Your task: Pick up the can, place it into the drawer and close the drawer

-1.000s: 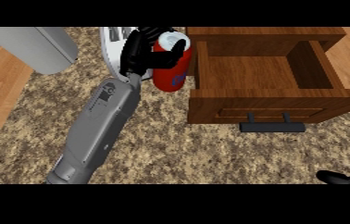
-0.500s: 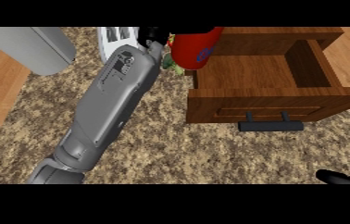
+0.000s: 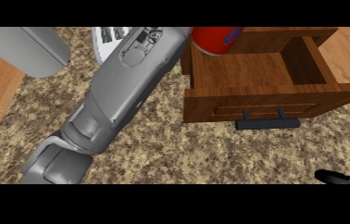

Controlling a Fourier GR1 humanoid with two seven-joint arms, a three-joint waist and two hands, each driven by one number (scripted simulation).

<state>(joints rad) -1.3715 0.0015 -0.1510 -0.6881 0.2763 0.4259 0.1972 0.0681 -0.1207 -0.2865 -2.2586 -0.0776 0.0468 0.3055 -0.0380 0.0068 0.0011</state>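
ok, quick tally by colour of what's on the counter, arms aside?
Red: 1, the can
Brown wood: 1, the open drawer
Grey: 1, the box-like thing at top left
White: 1, the striped item partly behind the forearm
Green: 1, the item by the drawer's left side
Total: 5

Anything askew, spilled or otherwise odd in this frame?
Nothing spilled or damaged. The red can sits at the top edge of the view, over the open wooden drawer's back left corner, not yet set inside. The robot hand carrying it is out of view past the top edge. Only a dark tip shows at the lower right.

Speckled brown granite counter (image 3: 205,153), wood strip (image 3: 7,86) left
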